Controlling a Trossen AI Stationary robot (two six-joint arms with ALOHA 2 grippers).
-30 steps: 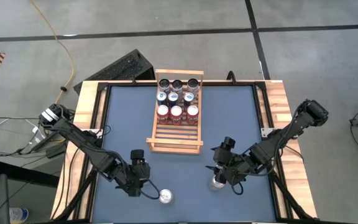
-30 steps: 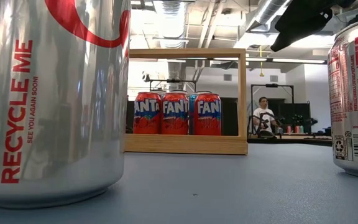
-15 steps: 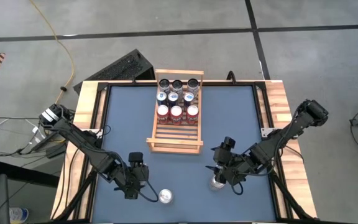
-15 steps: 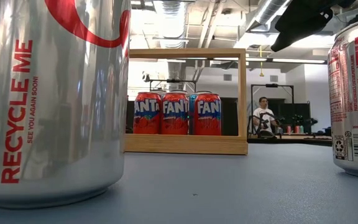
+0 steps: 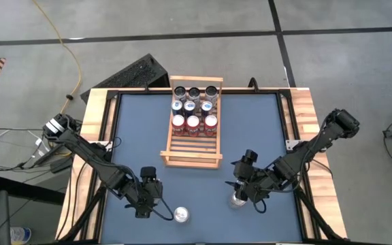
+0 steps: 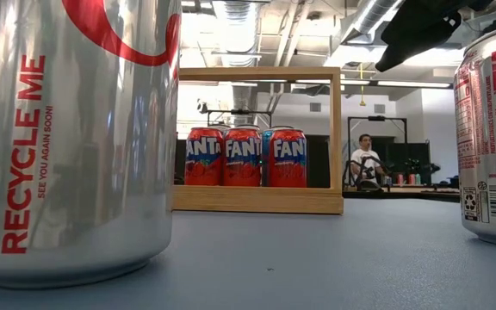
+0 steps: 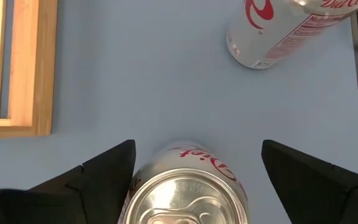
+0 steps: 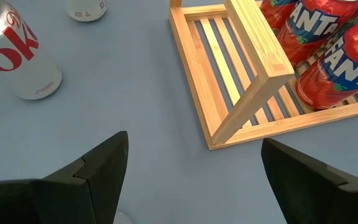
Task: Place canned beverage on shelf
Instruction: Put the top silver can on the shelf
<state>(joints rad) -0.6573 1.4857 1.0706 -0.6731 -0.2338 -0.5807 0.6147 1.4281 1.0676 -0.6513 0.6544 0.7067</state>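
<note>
While the left tool (image 7: 191, 168) gapes, a silver can (image 7: 188, 193) stands between its fingers.

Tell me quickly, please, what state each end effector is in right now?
Left end effector: open, straddling a silver Diet Coke can, not gripping it.
Right end effector: open, holding nothing, near the shelf.

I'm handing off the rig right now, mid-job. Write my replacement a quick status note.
Left gripper: open, fingers either side of the upright silver Diet Coke can near the table's front edge, not gripping.
Right gripper: open, over another silver Diet Coke can, front right.
Light-wood slatted shelf: nine cans in three rows at its far end, red Fanta cans nearest; the near slats are bare.
Left to do: all three silver cans onto the shelf.
</note>
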